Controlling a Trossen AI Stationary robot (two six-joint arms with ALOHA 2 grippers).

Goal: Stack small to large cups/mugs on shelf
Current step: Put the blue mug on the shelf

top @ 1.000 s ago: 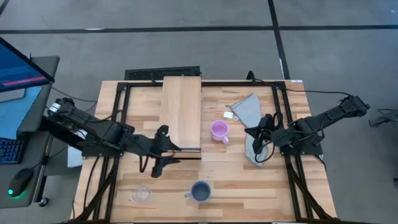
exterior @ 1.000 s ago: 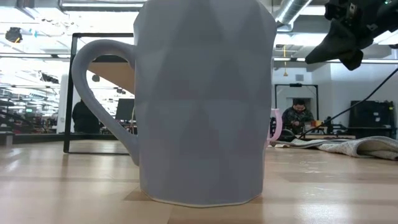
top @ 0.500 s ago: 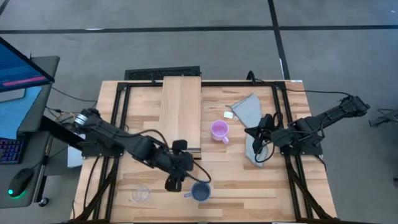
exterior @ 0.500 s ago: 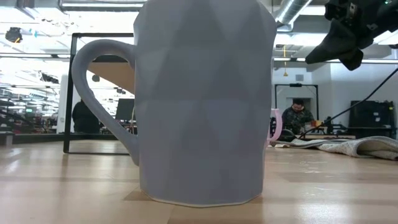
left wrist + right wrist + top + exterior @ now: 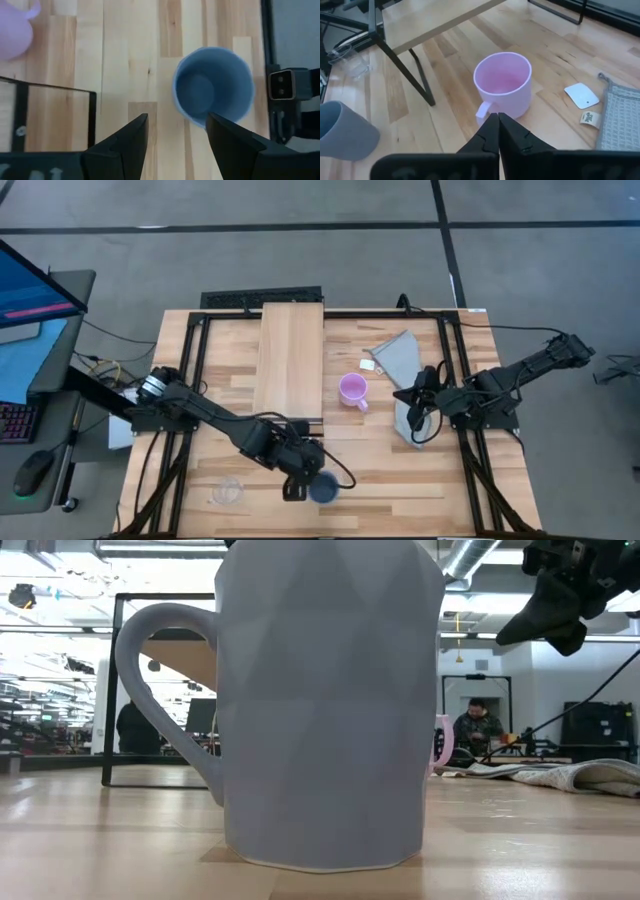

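The grey-blue mug (image 5: 324, 489) stands upright on the tabletop near the near edge and fills the low view (image 5: 330, 710). My left gripper (image 5: 294, 484) hovers open at its left, handle side; in the left wrist view (image 5: 177, 120) the mug's mouth (image 5: 212, 85) lies just past the fingertips. The lilac mug (image 5: 352, 388) stands upright right of the shelf (image 5: 292, 360). The clear cup (image 5: 228, 492) stands near the near-left corner. My right gripper (image 5: 420, 405) waits shut above the grey cloth (image 5: 402, 358), pointing at the lilac mug (image 5: 502, 85).
A small white tag (image 5: 368, 365) lies between the lilac mug and the cloth. The shelf's dark leg (image 5: 405, 65) stands between the lilac mug and the clear cup (image 5: 352, 60). Black frame rails (image 5: 190, 380) run along the table's sides. People sit in the room beyond (image 5: 478, 730).
My left arm has swung from beside the shelf's near end toward the table's near edge and to the right, ending at the grey-blue mug's handle side. The mugs, cup and right arm have kept still.
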